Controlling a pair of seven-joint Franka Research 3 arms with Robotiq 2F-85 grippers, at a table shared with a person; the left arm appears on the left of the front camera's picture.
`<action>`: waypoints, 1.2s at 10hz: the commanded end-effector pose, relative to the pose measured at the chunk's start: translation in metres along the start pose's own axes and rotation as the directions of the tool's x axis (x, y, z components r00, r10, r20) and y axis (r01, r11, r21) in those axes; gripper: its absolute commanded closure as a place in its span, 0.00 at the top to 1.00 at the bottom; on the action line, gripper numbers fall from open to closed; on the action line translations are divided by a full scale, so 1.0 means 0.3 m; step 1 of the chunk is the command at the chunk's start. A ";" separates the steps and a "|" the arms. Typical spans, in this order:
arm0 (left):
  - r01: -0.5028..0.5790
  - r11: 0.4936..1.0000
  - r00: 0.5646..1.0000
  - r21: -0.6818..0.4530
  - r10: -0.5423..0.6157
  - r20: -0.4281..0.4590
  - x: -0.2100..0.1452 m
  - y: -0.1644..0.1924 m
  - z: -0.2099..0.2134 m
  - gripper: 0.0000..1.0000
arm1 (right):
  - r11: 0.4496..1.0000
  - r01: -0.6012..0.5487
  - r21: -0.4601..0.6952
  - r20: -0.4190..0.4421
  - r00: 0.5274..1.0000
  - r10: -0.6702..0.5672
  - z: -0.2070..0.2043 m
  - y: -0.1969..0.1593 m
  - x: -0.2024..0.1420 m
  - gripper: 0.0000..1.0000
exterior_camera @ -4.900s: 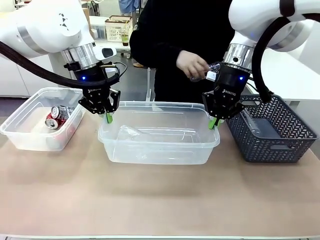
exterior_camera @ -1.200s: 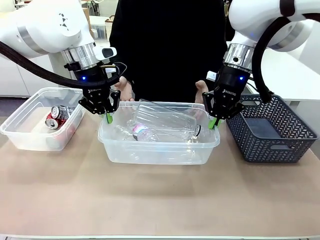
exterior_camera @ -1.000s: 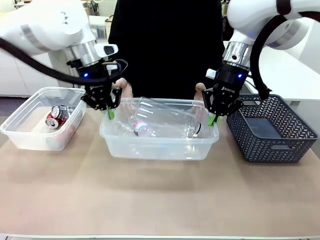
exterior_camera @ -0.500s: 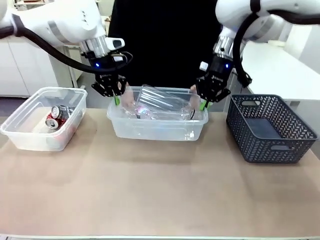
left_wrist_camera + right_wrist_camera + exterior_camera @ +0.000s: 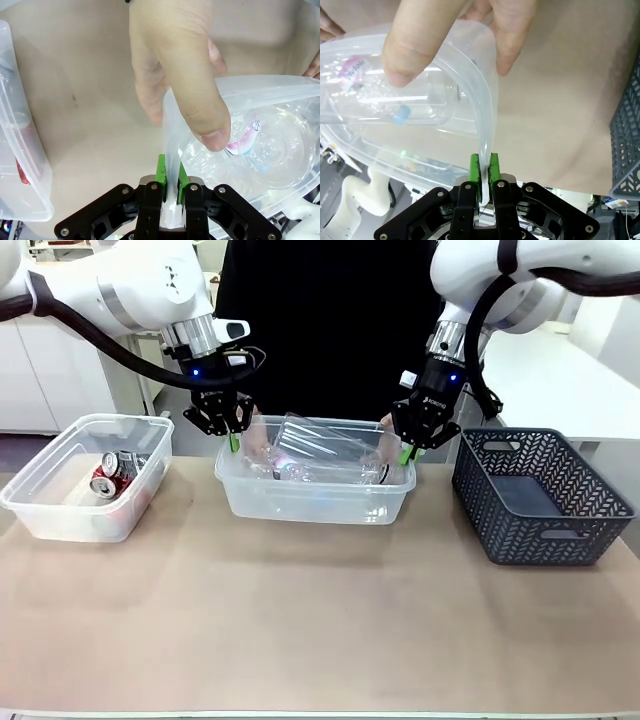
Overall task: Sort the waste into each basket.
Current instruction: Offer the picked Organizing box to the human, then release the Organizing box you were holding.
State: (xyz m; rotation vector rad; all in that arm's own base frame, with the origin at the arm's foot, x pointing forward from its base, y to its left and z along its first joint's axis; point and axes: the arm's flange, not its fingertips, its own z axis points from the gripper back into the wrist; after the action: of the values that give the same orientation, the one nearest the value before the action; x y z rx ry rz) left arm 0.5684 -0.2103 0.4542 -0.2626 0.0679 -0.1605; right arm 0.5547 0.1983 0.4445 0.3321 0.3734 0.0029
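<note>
Your left gripper (image 5: 169,187) and right gripper (image 5: 483,175) each pinch the bottle tub's rim (image 5: 300,489). Cans (image 5: 115,474) sit sorted in the other tub (image 5: 40,515); the sorting looks nearly finished.

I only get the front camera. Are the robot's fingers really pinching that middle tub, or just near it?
Observer: Really pinching. In the left wrist view the left gripper is shut on the rim of the middle tub.
Operator: And the other one?
Observer: Same. The right gripper has the rim between its green pads.
Operator: Where are the person's hands?
Observer: One hand hooks a thumb over the rim just past the left gripper; the other hand grips the rim just past the right gripper.
Operator: What's inside?
Observer: Clear bottles; one bottle has a pale printed label.
</note>
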 end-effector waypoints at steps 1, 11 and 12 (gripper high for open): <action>0.001 1.000 1.000 0.000 -0.001 0.000 -0.001 0.001 0.000 0.07 | 1.000 -0.007 -0.001 0.007 1.000 0.007 0.007 0.011 -0.007 0.08; 0.051 0.999 0.966 0.000 -0.049 0.254 -0.212 -0.034 0.161 1.00 | 0.985 -0.125 0.121 0.542 0.840 0.040 0.126 -0.072 -0.276 1.00; 0.083 0.997 0.927 -0.009 -0.074 0.368 -0.286 -0.039 0.199 1.00 | 0.978 -0.158 0.139 0.642 0.766 0.033 0.146 -0.102 -0.329 1.00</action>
State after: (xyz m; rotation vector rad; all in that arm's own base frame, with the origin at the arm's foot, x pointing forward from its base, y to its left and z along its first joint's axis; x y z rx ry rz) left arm 0.5256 -0.2054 0.5232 -0.2836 -0.1870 -0.1628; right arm 0.5099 0.1607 0.5274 0.4741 -0.1915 -0.0784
